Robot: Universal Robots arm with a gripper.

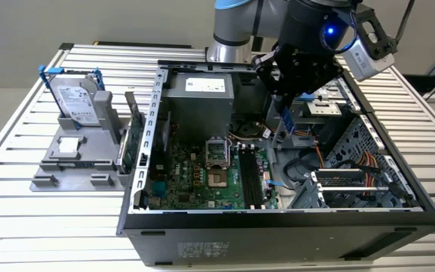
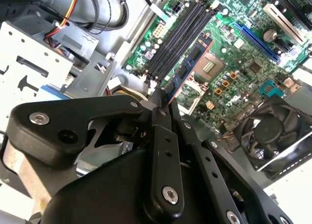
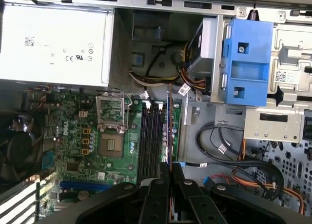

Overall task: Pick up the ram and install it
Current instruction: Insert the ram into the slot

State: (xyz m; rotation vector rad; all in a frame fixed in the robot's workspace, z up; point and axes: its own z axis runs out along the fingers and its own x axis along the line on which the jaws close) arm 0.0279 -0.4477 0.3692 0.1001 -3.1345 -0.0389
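My gripper (image 1: 284, 103) hangs over the open computer case (image 1: 278, 229), shut on the ram (image 1: 285, 123), a slim blue-green stick that points down from the fingers. In the second wrist view the ram (image 2: 189, 68) sticks out past the black fingers (image 2: 161, 116), above the motherboard (image 2: 243, 53) and beside the black memory slots (image 2: 178, 36). In the first wrist view the ram (image 3: 168, 129) shows edge-on, just next to the memory slots (image 3: 148, 136) and still above them.
A grey power supply (image 1: 199, 96) fills the case's back. A blue drive bracket (image 3: 246, 63) and cable bundles (image 3: 229, 151) lie beside the slots. A fan (image 2: 270, 131) sits beside the board. Outside, a hard drive (image 1: 77, 102) stands in a grey holder (image 1: 74, 164).
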